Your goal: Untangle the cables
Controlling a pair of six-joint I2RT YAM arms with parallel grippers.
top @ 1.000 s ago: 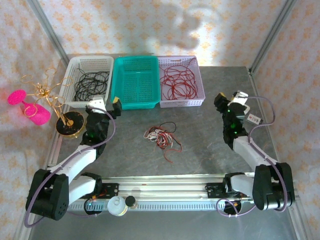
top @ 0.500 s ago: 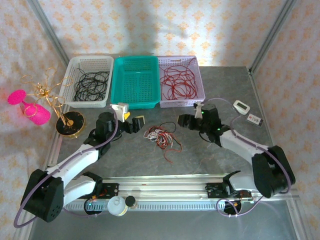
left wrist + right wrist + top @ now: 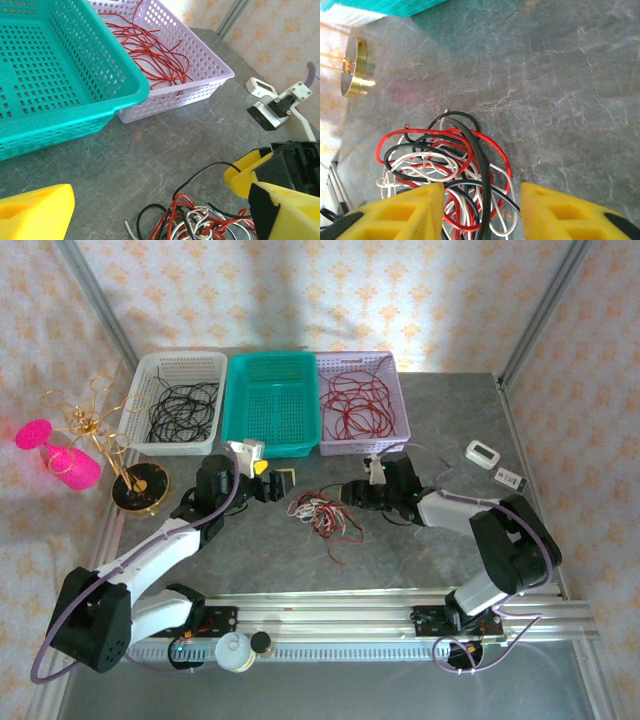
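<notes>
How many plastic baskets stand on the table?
3, in a row at the back: white basket left, holding black cables; teal basket in the middle; lilac basket right, holding red cables.

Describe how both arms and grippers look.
White links and black joints on the left arm and right arm, a thick lilac cord looping along each. The left gripper and right gripper carry two blocky yellow fingers each, with a black pad inside.

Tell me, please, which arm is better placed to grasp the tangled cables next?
Right. The right hand sits over the cables, with strands lying between its open fingers. The left hand, also open, stops short of the tangle.
</notes>
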